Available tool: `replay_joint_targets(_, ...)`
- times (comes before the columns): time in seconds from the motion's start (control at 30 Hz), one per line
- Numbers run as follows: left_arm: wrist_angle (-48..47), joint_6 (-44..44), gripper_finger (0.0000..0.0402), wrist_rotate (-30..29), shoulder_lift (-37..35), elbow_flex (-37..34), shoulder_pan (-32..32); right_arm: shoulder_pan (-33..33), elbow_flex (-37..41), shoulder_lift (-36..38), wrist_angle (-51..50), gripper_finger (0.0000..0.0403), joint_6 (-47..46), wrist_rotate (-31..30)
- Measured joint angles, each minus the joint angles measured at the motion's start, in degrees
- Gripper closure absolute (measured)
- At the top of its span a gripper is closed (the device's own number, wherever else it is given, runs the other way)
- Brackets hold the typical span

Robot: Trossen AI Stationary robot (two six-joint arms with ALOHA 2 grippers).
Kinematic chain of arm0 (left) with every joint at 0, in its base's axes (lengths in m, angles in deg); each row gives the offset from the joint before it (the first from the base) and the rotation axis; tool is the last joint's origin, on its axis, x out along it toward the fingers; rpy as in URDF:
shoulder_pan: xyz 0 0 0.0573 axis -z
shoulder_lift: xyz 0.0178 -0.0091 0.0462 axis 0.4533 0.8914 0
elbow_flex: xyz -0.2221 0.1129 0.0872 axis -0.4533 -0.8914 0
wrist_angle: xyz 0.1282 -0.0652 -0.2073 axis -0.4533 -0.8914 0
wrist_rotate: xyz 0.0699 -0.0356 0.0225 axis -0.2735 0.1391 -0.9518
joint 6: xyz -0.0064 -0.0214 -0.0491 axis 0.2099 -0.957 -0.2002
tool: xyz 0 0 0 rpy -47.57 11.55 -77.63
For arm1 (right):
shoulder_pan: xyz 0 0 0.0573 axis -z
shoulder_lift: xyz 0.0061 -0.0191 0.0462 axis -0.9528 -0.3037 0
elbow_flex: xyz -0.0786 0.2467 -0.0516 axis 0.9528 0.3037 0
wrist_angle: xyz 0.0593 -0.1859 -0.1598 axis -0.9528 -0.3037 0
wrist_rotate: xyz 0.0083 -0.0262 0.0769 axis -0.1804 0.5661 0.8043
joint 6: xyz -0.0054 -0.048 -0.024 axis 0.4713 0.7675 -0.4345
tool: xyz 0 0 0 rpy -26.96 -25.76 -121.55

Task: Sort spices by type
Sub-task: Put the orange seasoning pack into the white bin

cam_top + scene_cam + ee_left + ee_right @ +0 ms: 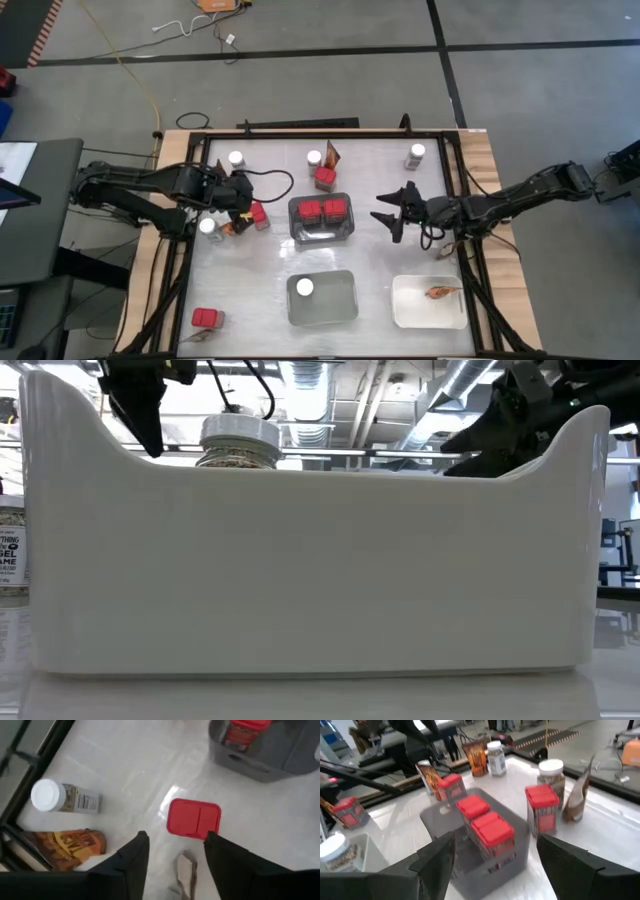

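Note:
My left gripper (245, 207) hangs open at the table's left, tilted down over a red container (193, 817) that stands upright on the table just ahead of its fingertips (176, 836). A white-lidded jar (60, 797) and an orange-brown packet (65, 847) sit beside it, near the left rail. My right gripper (385, 212) waits open right of the middle grey tray (320, 238), which holds two red containers (485, 822). One more red container (541, 810), a jar (551, 775) and a packet (577, 795) stand behind that tray.
A near grey tray (340, 310) holds one jar (304, 287). A white tray (410, 315) at the near right holds one packet (438, 292), and its wall (300, 560) fills the low view. Loose jars (236, 158) (416, 155) stand far back; a red container (207, 319) sits near left.

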Motion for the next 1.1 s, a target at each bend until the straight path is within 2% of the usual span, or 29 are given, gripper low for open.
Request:
replay_joint_targets(0.2,-9.2,-16.1,0.0201,2.4,-0.1,-0.5,0.0,0.0,0.0,0.0,-1.3,0.0097,-1.7,0.0)
replay_joint_targets(0.3,-9.7,-19.0,0.0201,3.2,-0.5,-3.7,0.0,0.0,0.0,0.0,-1.1,0.0097,-1.7,0.0)
replay_joint_targets(0.53,-3.3,-16.0,0.0201,8.9,-0.9,-12.2,0.0,0.0,0.0,0.0,-1.1,0.0097,-1.7,0.0)
replay_joint_targets(0.7,-1.2,-14.2,0.0201,10.4,-0.9,-14.6,0.0,0.0,0.0,0.0,-1.2,0.0097,-2.9,0.0)
replay_joint_targets(0.9,-1.7,-11.6,0.0201,9.4,-1.3,-14.7,0.0,0.0,0.0,0.0,-1.2,0.0097,-3.2,0.0)
replay_joint_targets(1.1,-2.5,-12.0,0.0201,7.9,-3.5,-11.0,0.0,0.0,0.0,0.0,-1.2,0.0097,-3.2,0.0)
